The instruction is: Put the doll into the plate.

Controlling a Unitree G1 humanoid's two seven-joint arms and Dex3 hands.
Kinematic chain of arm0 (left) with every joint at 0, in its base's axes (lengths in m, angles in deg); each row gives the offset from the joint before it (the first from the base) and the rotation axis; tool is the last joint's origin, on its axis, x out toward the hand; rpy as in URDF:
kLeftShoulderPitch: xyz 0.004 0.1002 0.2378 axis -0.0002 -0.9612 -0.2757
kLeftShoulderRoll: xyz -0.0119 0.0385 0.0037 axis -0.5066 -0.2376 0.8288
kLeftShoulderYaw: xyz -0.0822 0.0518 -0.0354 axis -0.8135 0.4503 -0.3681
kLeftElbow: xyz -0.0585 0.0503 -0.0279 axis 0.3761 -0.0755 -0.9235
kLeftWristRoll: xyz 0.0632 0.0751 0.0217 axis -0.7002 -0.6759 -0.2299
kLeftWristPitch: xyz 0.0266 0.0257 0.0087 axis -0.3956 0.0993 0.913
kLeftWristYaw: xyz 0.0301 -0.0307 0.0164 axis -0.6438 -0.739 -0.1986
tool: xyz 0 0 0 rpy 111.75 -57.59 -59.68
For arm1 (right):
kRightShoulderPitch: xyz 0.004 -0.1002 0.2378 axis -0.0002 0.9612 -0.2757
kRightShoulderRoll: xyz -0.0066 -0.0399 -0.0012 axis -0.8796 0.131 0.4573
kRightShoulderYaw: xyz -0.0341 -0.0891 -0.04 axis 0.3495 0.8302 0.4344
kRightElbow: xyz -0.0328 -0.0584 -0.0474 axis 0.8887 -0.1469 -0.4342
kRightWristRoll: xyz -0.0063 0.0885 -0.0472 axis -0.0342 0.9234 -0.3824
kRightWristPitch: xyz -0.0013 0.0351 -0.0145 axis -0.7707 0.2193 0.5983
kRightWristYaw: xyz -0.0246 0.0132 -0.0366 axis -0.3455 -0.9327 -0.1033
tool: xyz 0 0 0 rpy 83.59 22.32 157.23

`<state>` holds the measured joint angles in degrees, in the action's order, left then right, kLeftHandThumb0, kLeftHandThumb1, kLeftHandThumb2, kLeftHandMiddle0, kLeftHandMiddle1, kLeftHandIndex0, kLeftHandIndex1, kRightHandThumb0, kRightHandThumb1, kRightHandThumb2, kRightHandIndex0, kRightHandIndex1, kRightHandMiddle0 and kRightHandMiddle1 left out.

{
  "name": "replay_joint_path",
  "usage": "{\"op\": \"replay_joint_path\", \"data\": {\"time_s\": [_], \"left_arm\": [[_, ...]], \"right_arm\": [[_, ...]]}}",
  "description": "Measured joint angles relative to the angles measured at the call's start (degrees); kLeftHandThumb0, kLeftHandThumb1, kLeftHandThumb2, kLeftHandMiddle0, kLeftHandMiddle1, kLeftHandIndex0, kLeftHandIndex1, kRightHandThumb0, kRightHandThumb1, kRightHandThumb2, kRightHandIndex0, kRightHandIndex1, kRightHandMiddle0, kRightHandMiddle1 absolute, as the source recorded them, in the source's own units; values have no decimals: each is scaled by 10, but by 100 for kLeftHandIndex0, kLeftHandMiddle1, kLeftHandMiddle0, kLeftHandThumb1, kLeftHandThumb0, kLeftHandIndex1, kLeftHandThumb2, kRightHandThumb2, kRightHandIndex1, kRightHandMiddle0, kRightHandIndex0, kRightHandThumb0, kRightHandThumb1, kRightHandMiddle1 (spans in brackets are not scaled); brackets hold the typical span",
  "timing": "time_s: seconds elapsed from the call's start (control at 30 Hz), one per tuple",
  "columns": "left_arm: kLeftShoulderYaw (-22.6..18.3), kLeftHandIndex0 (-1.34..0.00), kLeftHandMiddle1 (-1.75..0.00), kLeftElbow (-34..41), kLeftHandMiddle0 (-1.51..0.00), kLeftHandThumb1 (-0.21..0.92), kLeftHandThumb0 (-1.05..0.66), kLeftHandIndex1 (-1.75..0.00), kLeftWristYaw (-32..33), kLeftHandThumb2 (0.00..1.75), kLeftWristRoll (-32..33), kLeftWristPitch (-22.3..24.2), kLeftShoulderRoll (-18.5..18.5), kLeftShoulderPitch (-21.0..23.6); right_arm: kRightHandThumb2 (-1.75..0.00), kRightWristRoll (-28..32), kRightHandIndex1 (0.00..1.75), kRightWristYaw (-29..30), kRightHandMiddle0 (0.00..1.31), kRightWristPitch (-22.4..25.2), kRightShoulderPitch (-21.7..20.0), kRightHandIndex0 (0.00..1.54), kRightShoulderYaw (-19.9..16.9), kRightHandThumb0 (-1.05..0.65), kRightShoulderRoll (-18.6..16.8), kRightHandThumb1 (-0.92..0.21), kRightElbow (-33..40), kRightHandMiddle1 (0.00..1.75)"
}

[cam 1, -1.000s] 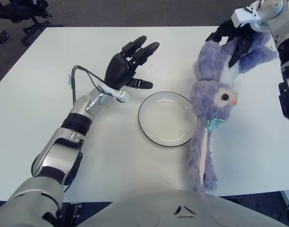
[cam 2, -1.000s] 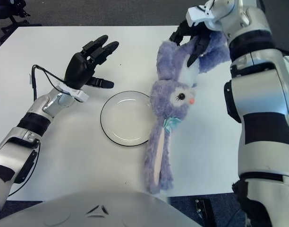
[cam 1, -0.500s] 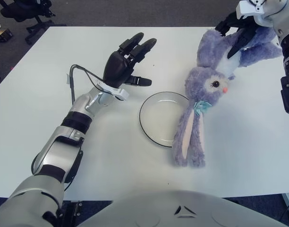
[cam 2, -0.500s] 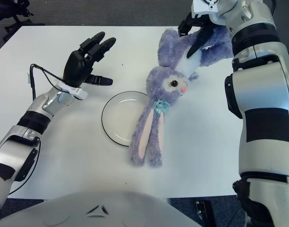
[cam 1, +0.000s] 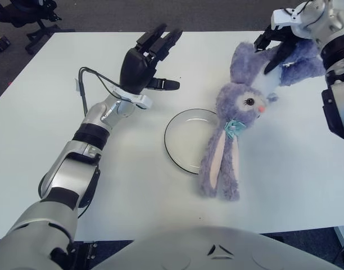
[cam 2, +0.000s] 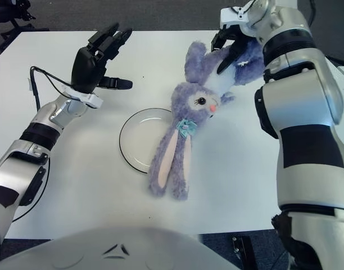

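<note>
Our right hand (cam 1: 276,48) grips the doll (cam 1: 239,121), ears draped over the plate (cam 1: 180,138) rim; placement remains. Left hand (cam 1: 144,59) hovers spread, empty.

A purple plush rabbit doll (cam 1: 239,112) hangs head-down, its long ears trailing over the right rim of the plate (cam 1: 180,140). The plate is white, dark-rimmed and empty at its centre.

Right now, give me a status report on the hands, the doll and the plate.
Right hand shut on doll, holding its body up. Left hand open, raised left of plate. Doll's ears drape over plate's right rim; nothing else in the way.
</note>
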<state>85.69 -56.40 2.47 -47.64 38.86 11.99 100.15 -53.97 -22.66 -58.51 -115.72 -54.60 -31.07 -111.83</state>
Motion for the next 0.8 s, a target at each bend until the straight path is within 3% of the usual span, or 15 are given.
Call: {"op": "replay_joint_path", "data": {"time_s": [0.3, 0.47, 0.5, 0.53, 0.57, 0.63, 0.67, 0.7, 0.8], "left_arm": [[0, -41, -2, 1, -51, 92, -31, -23, 0, 32, 0, 4, 0, 0], [0, -41, -1, 6, -51, 92, -31, -23, 0, 32, 0, 7, 0, 0], [0, -41, -1, 7, -51, 92, -31, -24, 0, 32, 0, 7, 0, 0], [0, -41, -1, 8, -51, 92, -31, -24, 0, 32, 0, 7, 0, 0], [0, -41, -1, 9, -51, 92, -31, -24, 0, 32, 0, 7, 0, 0], [0, -41, -1, 10, -51, 92, -31, -24, 0, 32, 0, 8, 0, 0], [0, -41, -1, 10, -51, 92, -31, -24, 0, 32, 0, 8, 0, 0], [0, -41, -1, 11, -51, 92, -31, -24, 0, 32, 0, 9, 0, 0], [0, -41, -1, 13, -51, 92, -31, -24, 0, 31, 0, 11, 1, 0]], "right_arm": [[-24, -91, 175, 64, 50, -38, 0, 86, 93, -36, -25, -92, 2, 144], [-26, -109, 175, 66, 47, -40, 1, 83, 116, -36, -40, -92, -2, 146], [-22, -109, 175, 66, 39, -40, 2, 81, 117, -44, -41, -92, -2, 123], [-20, -109, 175, 66, 37, -38, 2, 80, 117, -47, -42, -92, -3, 112], [-21, -109, 175, 66, 34, -36, 1, 73, 118, -54, -43, -92, -4, 86], [-25, -109, 137, 66, 29, -32, 2, 65, 118, -67, -45, -92, -5, 43], [-25, -109, 132, 66, 28, -31, 2, 64, 119, -69, -46, -92, -6, 37], [-28, -109, 100, 66, 27, -29, 2, 62, 119, -73, -46, -92, -6, 26], [-31, -108, 39, 70, 25, -29, 2, 65, 119, -80, -47, -92, -6, 10]]}}
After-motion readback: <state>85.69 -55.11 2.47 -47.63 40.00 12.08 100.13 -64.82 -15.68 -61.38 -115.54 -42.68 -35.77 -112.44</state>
